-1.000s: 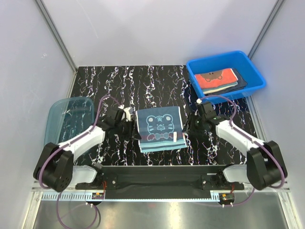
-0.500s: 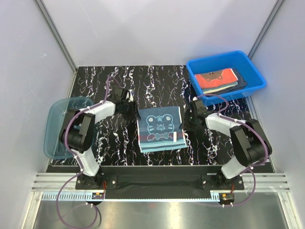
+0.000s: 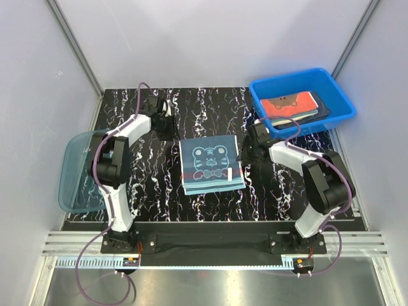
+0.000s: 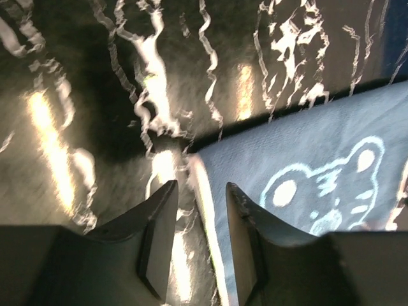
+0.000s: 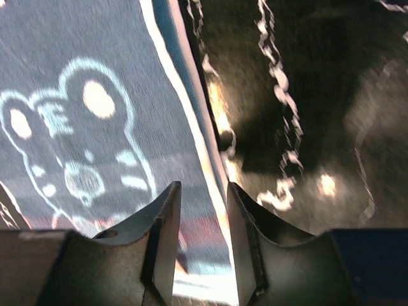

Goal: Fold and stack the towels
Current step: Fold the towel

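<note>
We are looking at a slate-blue towel (image 3: 211, 166) that is lying flat near the middle of the marbled black worktop (image 3: 210, 108), between the two arms. It is showing a pale bear drawing, lighter stripes along its near edge, and a small white label (image 3: 229, 173) toward its near right corner.

The left arm (image 3: 131, 131) is reaching to the far left of the towel. In its wrist view the fingers (image 4: 156, 236) are standing a narrow gap apart, and we are seeing the towel's far left corner (image 4: 194, 159) just ahead, with its pale edge running down into that gap. The left jaws are gripping nothing that we can make out.

The right arm (image 3: 287, 155) is sitting just beside the middle of the towel's right edge. Its fingers (image 5: 162, 236) are likewise a narrow gap apart, hanging over the towel's right edge (image 5: 185, 102), and the right jaws are not pinching the cloth.

At the far right a blue bin (image 3: 290, 75) is holding a folded red towel (image 3: 290, 105) on top of a dark towel (image 3: 322, 109). A translucent teal tub (image 3: 76, 185) is overhanging the worktop's left edge.
</note>
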`<control>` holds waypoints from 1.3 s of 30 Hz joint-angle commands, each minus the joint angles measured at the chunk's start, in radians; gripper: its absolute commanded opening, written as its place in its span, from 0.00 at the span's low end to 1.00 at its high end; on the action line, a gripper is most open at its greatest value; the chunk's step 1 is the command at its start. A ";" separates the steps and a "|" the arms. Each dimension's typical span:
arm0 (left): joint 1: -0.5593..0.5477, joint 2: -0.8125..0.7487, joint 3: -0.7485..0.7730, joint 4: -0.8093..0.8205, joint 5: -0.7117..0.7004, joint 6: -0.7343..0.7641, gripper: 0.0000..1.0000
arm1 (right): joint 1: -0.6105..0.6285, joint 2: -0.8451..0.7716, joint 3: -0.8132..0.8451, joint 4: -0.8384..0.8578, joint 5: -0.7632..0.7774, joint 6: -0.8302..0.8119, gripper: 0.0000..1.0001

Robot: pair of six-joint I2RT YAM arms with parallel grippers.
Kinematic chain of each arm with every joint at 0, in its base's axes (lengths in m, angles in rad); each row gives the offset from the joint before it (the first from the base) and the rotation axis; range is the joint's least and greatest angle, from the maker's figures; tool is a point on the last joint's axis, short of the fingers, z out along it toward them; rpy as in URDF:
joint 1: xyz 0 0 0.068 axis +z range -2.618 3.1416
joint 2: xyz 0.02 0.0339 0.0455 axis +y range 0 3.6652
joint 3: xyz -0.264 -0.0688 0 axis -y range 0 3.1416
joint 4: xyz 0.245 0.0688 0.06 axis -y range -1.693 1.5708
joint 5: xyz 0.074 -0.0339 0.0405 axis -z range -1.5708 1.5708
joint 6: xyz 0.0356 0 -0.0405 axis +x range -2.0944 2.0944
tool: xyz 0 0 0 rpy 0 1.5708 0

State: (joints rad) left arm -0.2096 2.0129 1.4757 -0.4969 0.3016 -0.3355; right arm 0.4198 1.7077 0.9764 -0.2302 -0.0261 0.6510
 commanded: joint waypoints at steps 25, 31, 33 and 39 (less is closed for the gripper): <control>-0.205 -0.540 -0.812 0.313 0.039 -0.283 0.33 | 0.008 -0.152 -0.212 -0.011 -0.170 -0.100 0.29; -0.211 -0.549 -0.801 0.268 -0.013 -0.270 0.31 | 0.008 -0.177 -0.216 -0.020 -0.153 -0.103 0.29; -0.212 -0.553 -0.804 0.268 -0.018 -0.269 0.27 | 0.008 -0.171 -0.214 -0.020 -0.156 -0.105 0.27; -0.212 -0.554 -0.804 0.279 0.005 -0.270 0.13 | 0.010 -0.171 -0.217 -0.015 -0.163 -0.106 0.19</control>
State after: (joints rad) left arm -0.4171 1.4853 0.6712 -0.2447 0.3180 -0.6075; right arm 0.4202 1.5593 0.7643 -0.2657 -0.1848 0.5499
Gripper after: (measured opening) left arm 0.160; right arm 0.208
